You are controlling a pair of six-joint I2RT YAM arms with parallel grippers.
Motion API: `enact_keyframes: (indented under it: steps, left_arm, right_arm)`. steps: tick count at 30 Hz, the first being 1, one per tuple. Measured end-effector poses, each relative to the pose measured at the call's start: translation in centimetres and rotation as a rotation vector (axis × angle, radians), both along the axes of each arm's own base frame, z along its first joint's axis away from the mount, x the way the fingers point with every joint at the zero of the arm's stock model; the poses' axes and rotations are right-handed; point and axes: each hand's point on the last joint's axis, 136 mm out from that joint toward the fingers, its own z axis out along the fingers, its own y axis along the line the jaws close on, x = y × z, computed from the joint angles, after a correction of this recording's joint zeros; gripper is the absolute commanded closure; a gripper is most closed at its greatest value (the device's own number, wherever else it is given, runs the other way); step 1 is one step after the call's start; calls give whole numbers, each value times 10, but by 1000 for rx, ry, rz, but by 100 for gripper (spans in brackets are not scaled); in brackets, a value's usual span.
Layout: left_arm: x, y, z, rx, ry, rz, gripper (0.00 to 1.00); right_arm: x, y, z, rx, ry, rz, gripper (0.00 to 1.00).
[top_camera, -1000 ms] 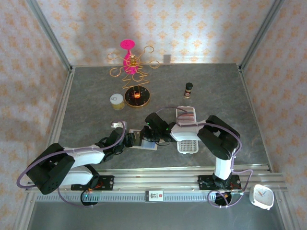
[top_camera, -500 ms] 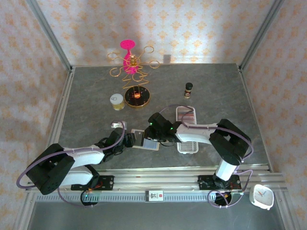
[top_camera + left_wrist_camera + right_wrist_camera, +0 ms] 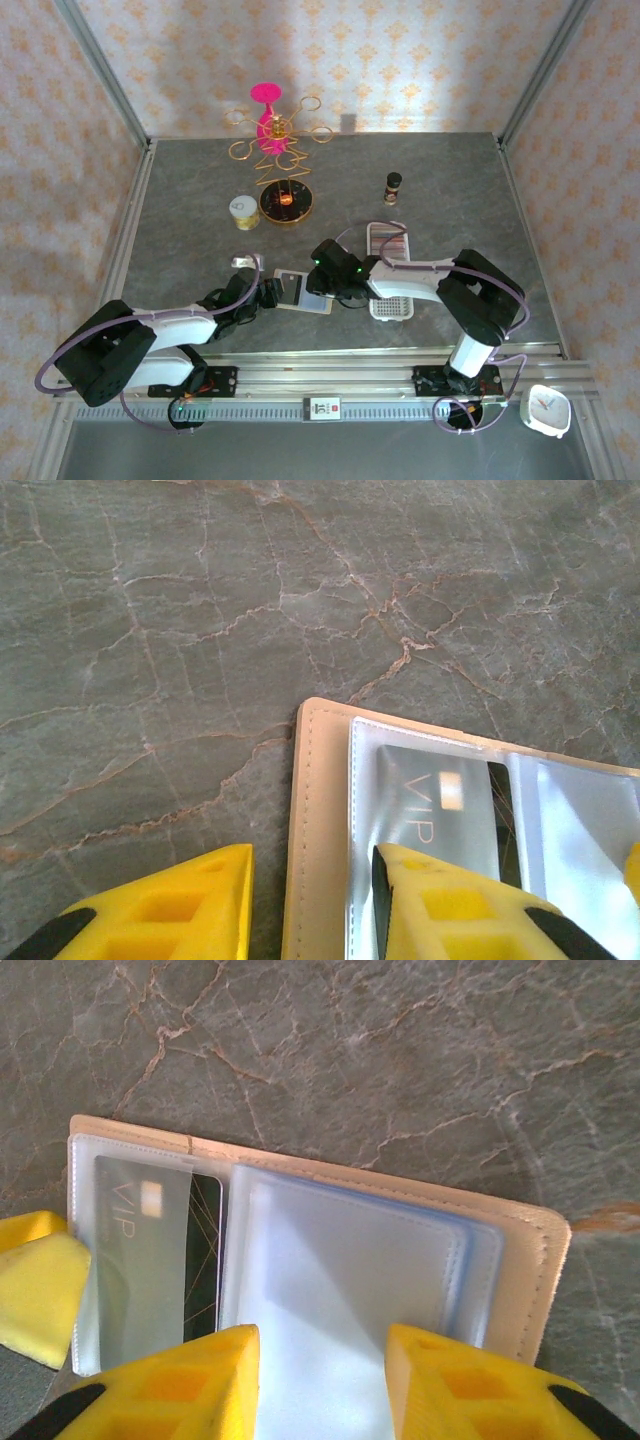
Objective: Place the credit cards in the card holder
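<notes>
On veined stone [image 3: 400, 1060], stitched card holder [image 3: 535, 1270]

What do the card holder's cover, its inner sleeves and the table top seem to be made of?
Cover: beige leather or imitation, matte, with stitching along the edge. Sleeves: soft clear plastic, glossy; the card shows through one. Table top: grey stone look with veins, perhaps only a printed laminate.
</notes>
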Motion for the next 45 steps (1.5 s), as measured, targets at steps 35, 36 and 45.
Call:
enact_keyframes:
  steps: [35, 36, 45]
  left_arm:
    - [-5, -4, 1, -53, -9, -7, 70]
    - [-5, -4, 1, -54, -9, -8, 70]
    - [-7, -7, 0, -69, -2, -14, 72]
  right_arm:
    - [0, 37, 10, 146, 42, 34, 57]
    - [0, 37, 11, 149, 42, 36, 57]
    - [5, 46, 20, 192, 19, 37, 56]
